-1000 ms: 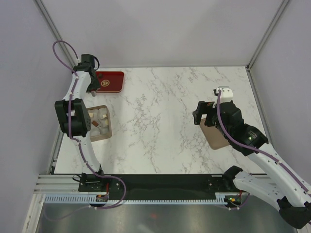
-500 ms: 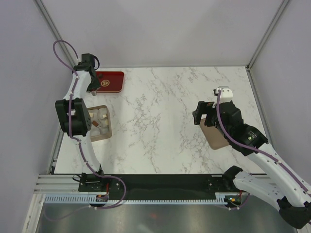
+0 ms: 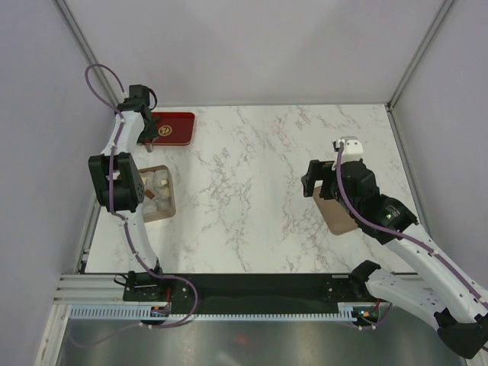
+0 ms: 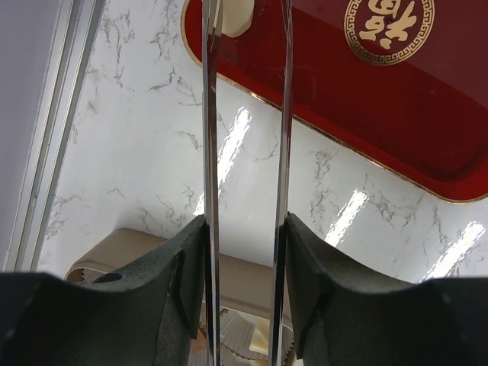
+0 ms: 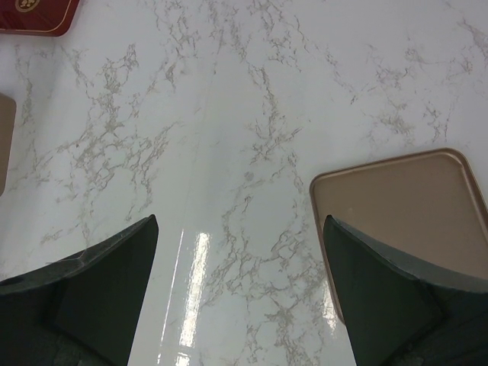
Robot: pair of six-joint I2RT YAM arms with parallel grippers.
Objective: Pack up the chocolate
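A cream-white chocolate piece (image 4: pixel 235 15) lies in the near-left corner of the red tray (image 4: pixel 343 114), which sits at the table's far left (image 3: pixel 177 128). My left gripper (image 3: pixel 145 136) carries two long thin metal blades. They stand apart around that piece in the left wrist view (image 4: pixel 248 6), with a gap on its right side. Their tips run off the frame. The tan box (image 3: pixel 169 204) below holds several chocolates (image 3: pixel 158 183) in paper cups (image 4: pixel 244 343). My right gripper (image 3: pixel 320 180) is open and empty (image 5: pixel 240 221) over bare marble.
The flat tan-brown lid (image 3: pixel 339 217) lies at the right, partly under my right wrist, and shows beside my right finger (image 5: pixel 404 206). A gold emblem (image 4: pixel 389 27) marks the red tray. The table's left rail (image 4: pixel 46 152) runs close to the box.
My right gripper has barely moved above the lid's left edge. My left arm has barely moved.
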